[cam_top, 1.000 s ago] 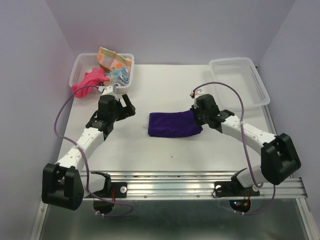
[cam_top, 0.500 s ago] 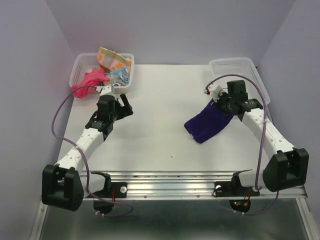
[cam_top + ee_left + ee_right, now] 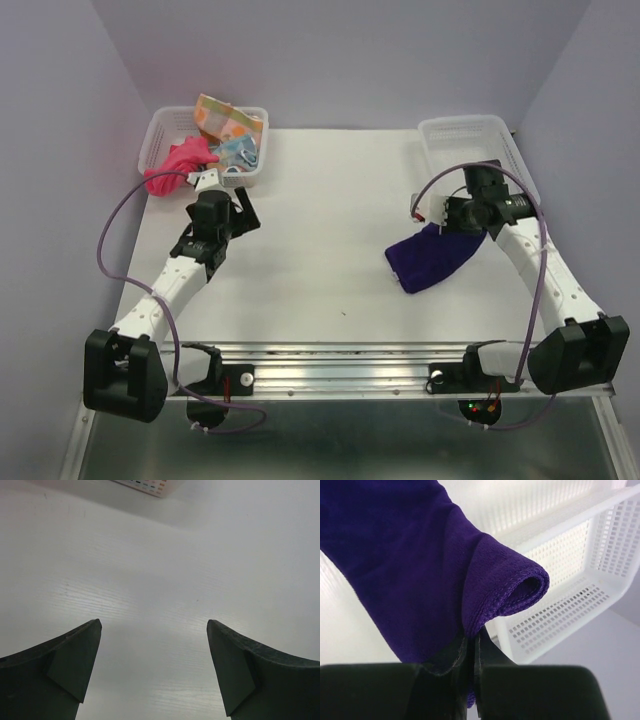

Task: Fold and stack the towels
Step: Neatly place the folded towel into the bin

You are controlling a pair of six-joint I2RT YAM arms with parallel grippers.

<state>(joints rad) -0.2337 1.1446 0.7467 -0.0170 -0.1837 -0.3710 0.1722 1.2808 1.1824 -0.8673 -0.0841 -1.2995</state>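
My right gripper (image 3: 462, 222) is shut on the dark purple towel (image 3: 430, 258), which hangs from it folded, its lower end down at the table on the right side. In the right wrist view the purple towel (image 3: 410, 565) is pinched between my shut fingers (image 3: 472, 652). The pink towel (image 3: 178, 162), the light-blue patterned towel (image 3: 240, 152) and the orange-yellow-pink patterned towel (image 3: 225, 118) lie in the left white basket (image 3: 160, 128). My left gripper (image 3: 243, 208) is open and empty over bare table just in front of that basket; its fingers (image 3: 75, 655) stand wide apart.
A second white mesh basket (image 3: 478, 160) stands at the back right, just behind the right gripper; it also shows in the right wrist view (image 3: 580, 575). Purple walls close in the table on the left, back and right.
My right gripper lifted the purple towel from the table's middle and carried it right, toward the right basket. My left gripper drew back a little toward the left basket.
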